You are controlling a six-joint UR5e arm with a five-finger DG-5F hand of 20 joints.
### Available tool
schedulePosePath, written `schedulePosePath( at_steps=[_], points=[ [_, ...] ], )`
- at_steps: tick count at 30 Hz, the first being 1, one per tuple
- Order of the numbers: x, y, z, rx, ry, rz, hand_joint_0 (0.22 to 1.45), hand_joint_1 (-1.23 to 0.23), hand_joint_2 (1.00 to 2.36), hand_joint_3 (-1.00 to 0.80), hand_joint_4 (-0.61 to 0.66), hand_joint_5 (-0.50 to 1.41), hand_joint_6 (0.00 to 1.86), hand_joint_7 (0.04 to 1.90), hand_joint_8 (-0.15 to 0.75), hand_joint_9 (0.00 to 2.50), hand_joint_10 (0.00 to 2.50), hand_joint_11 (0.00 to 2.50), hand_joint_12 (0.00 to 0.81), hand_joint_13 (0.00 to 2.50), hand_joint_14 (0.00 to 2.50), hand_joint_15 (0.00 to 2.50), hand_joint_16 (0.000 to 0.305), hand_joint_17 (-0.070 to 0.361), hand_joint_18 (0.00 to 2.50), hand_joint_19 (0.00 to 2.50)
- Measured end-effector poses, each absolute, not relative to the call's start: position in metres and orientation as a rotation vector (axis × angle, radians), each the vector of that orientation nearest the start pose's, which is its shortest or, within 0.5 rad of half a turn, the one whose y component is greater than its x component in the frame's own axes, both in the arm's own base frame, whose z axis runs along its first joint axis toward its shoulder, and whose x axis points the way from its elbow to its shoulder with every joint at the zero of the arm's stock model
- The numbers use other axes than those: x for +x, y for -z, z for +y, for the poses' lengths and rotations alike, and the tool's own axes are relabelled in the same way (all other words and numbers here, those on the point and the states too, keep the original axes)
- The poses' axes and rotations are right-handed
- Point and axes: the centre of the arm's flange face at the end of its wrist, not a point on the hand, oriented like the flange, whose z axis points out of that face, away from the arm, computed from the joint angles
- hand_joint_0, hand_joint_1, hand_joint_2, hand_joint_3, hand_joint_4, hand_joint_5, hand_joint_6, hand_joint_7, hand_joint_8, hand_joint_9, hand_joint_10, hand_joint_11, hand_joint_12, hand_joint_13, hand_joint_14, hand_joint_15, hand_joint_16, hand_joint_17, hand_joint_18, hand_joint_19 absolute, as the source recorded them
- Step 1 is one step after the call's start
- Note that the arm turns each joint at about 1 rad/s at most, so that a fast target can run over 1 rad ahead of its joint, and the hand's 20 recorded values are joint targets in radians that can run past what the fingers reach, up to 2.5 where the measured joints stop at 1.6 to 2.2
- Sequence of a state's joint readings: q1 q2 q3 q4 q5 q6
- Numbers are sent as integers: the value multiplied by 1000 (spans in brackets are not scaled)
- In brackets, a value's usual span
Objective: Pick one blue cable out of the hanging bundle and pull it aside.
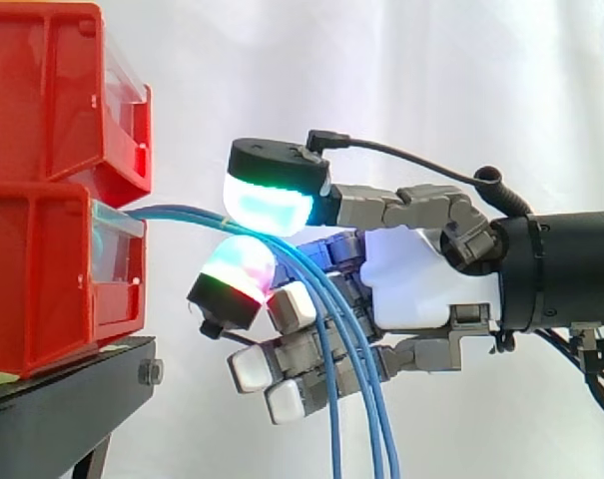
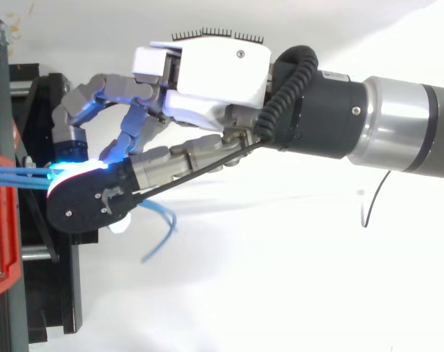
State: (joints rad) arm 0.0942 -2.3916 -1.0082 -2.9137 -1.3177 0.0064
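Blue cables [image 1: 182, 213] pinched between glowing fingers [image 1: 267, 200], beside red bin [image 1: 42, 269]

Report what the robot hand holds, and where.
Blue cable, pinched between the robot hand's pads just outside the lower red bin; strand count unclear.

The side camera sits about as high as the red bins [image 1: 52, 200] and looks straight across from close by. The bins are at its left edge, the white curtain [image 1: 431, 80] is behind, and the robot hand [image 1: 421, 279] comes in from the right. The top camera hangs above and looks down, also close, and the bins are at its left edge too. Both see the front of the bins, the blue cables [image 1: 182, 213] coming out of them and the robot hand.
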Motion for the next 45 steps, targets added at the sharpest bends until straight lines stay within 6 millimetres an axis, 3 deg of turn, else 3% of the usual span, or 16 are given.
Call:
schedulePosePath(
  at_steps=[4, 8, 13, 16, 21, 25, 29, 31, 35, 39, 42, 45],
  points=[
    [791, -254, -86, 1313, -1065, 1124, 837, -883, 1013, -344, -85, -189, 971, 1205, 298, 1142, 21, 714, 340, 918, 20, 511, 42, 94, 724, 598],
    [786, -259, -87, 1326, -1041, 1150, 839, -871, 1004, -450, -135, -191, 985, 1058, 276, 1129, 22, 718, 324, 921, 19, 518, 37, 83, 722, 564],
    [781, -261, -89, 1344, -1016, 1178, 802, -868, 1000, -500, -107, -190, 985, 1025, 265, 1132, 21, 706, 311, 953, 20, 512, 34, 77, 772, 489],
    [780, -261, -89, 1348, -1010, 1184, 716, -914, 1000, -500, -54, -182, 985, 936, 263, 1144, 20, 705, 312, 960, 20, 525, 33, 75, 780, 491],
    [778, -264, -90, 1349, -1009, 1183, 548, -912, 1000, -500, -4, -181, 977, 937, 278, 1146, 20, 736, 338, 973, 22, 547, 36, 81, 787, 525],
    [776, -271, -91, 1347, -1005, 1186, 459, -758, 1000, -500, 36, -173, 965, 924, 345, 1216, 18, 718, 382, 1003, 20, 555, 46, 104, 816, 552],
    [774, -277, -91, 1345, -998, 1192, 534, -544, 1000, -500, 36, -166, 941, 1011, 346, 1267, 20, 731, 369, 1012, 21, 592, 45, 102, 797, 638],
    [772, -279, -91, 1344, -995, 1196, 570, -527, 1004, -457, 37, -161, 936, 1042, 349, 1309, 19, 753, 364, 1021, 22, 608, 45, 102, 798, 658],
    [772, -281, -91, 1345, -992, 1199, 572, -644, 1020, -167, 42, -151, 940, 1038, 381, 1337, 22, 759, 389, 1053, 22, 609, 50, 113, 846, 658],
    [771, -281, -91, 1345, -991, 1201, 615, -762, 1028, -64, 35, -154, 947, 1084, 370, 1336, 23, 787, 369, 1047, 24, 622, 47, 105, 849, 676],
    [771, -282, -91, 1344, -991, 1200, 651, -801, 1027, -89, -15, -158, 952, 1115, 366, 1329, 24, 815, 359, 1035, 23, 619, 47, 105, 861, 666],
    [771, -282, -91, 1344, -992, 1199, 745, -830, 1018, -265, -128, -172, 970, 1081, 337, 1286, 22, 808, 345, 1006, 24, 612, 45, 102, 851, 653]
  ],
)
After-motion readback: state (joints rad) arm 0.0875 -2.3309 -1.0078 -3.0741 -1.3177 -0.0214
